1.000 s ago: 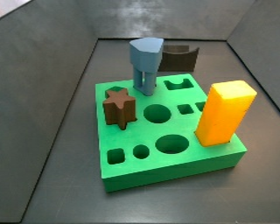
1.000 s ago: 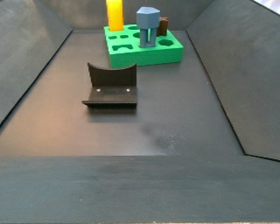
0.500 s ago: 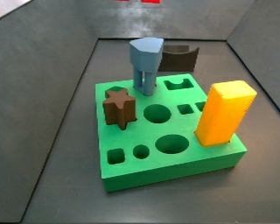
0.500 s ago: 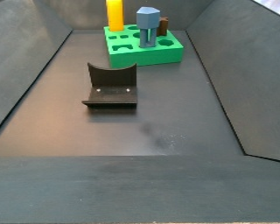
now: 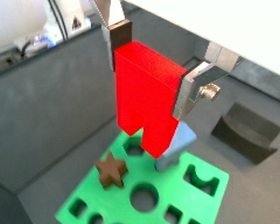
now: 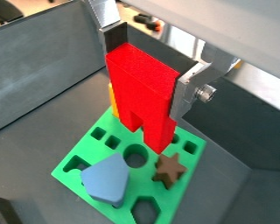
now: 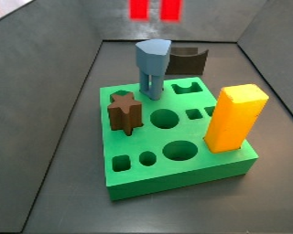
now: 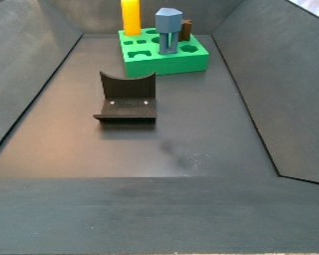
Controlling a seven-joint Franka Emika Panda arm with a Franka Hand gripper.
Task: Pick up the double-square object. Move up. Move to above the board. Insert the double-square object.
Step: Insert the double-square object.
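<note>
Gripper (image 5: 154,66) clamps the double-square object (image 5: 149,96) high over the board (image 5: 95,197), w/ pickup & lift done, insertion left.

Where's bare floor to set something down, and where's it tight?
Free: the dark floor on the near side of the fixture, and the strips between it and the side walls. Crowded: the board, carrying the yellow block, blue block and brown star. The gripper holds the double-square object above the board.
</note>
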